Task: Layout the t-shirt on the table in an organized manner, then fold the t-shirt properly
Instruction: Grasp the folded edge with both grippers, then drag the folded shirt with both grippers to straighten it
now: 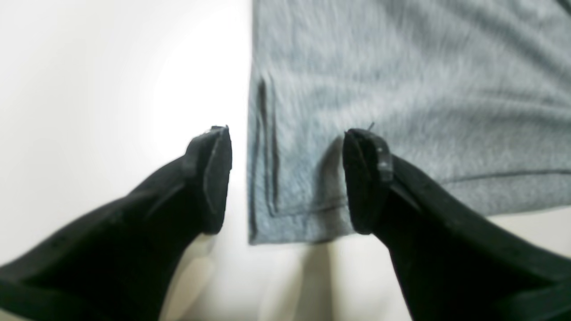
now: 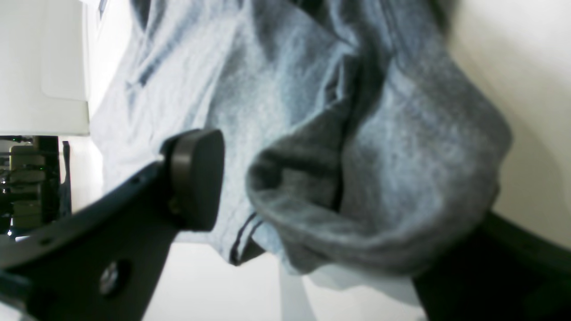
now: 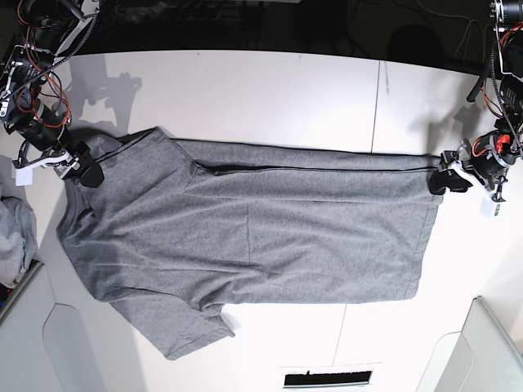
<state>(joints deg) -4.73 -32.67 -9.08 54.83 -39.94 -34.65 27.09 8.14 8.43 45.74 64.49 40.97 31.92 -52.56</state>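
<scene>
The heather-grey t-shirt lies spread across the white table, neck to the left and hem to the right, with its far long edge folded over. At the hem's far corner my left gripper stands open. In the left wrist view the left gripper straddles that corner of the t-shirt, one finger over the cloth and one over bare table. My right gripper is at the far shoulder. Close up, the right gripper is open around a bunched fold of t-shirt that hides its right finger.
A paler grey cloth bundle sits at the left edge. Light grey bins stand at the near left and near right corners. A thin dark seam crosses the tabletop. Wires hang at both far corners.
</scene>
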